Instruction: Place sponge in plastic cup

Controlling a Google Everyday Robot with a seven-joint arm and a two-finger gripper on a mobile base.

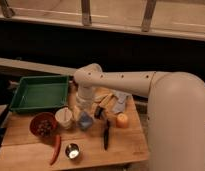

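A robot arm (126, 82) with a smooth, off-white plastic shell, looking cream under warm, dim light. Its nearest section is a very broad, rounded casing filling the right side of the view. From there a long cylindrical segment narrows toward a rounded, dome-like joint cap. A row of small dark dots, like screw holes, runs along the side of the cylinder. Below the joint cap sits a shorter white ringed section, and under that, over the middle of the wooden table (26, 150), the gripper (85, 107), pale and partly shadowed
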